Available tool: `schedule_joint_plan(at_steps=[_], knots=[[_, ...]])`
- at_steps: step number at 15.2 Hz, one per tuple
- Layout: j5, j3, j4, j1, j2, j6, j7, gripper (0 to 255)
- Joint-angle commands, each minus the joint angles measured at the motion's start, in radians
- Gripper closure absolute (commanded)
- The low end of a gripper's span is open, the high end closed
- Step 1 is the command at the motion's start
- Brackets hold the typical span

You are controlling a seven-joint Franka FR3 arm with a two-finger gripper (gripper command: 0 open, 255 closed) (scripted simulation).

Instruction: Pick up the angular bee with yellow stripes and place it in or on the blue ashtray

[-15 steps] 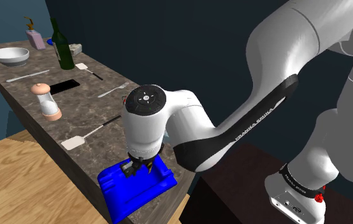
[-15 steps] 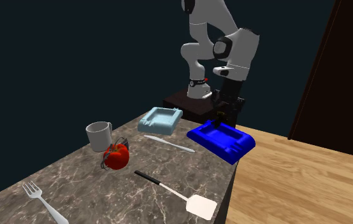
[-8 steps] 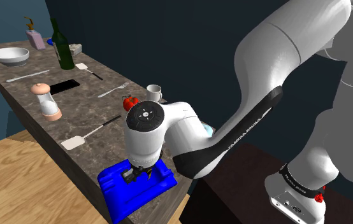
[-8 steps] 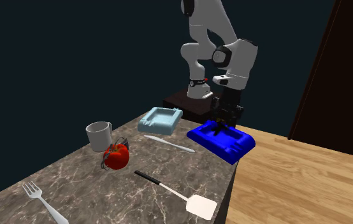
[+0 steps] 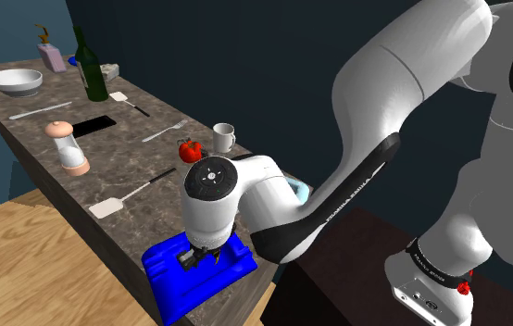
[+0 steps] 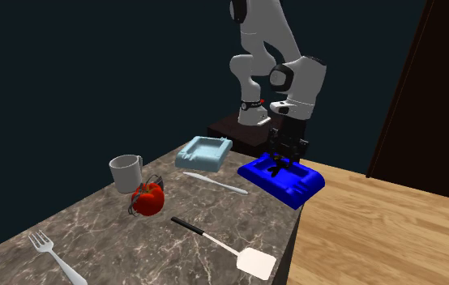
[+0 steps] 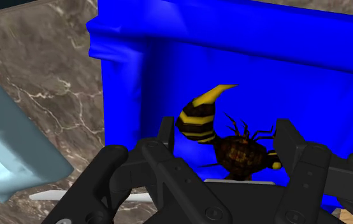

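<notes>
- The bee (image 7: 236, 153), with a black and yellow striped tail curling upward, hangs low over the floor of the blue ashtray (image 7: 309, 83), inside its walls. I cannot tell whether its legs touch the floor.
- The gripper (image 7: 227, 130) is clamped on the bee. One finger is at the tail end and the other at the head end, and the bee fills the gap between them.
- If the fingers part while the bee is off the floor, it may tip or bounce. The thin legs and curved tail give it a poor footing.
- A leg or the tail may catch on a finger as the gripper lifts, and the bee may be dragged back out.
- The ashtray (image 6: 284, 182) sits at the tabletop's (image 6: 93, 235) end nearest the stand (image 5: 356, 250), right at its edge. Pushing down too far or sideways may nudge it off.
- The pale blue tray (image 6: 204, 151) and the white knife (image 6: 215, 182) lie near the ashtray on its inner side. Swinging that way on the way out may knock them.
</notes>
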Motion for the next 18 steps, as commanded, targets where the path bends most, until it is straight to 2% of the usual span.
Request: schedule_joint_plan(at_steps=[1,2,3,8,12,18], knots=[[0.000,0.000,0.000,0.000,0.000,0.000,0.000,255],[0.000,0.000,0.000,0.000,0.000,0.000,0.000,255],[0.000,0.000,0.000,0.000,0.000,0.000,0.000,0],[0.000,0.000,0.000,0.000,0.000,0.000,0.000,0],[0.086,0.053,-0.006,-0.022,-0.099,-0.081,-0.054,0],[0.086,0.053,-0.006,-0.021,-0.099,-0.081,-0.054,0]])
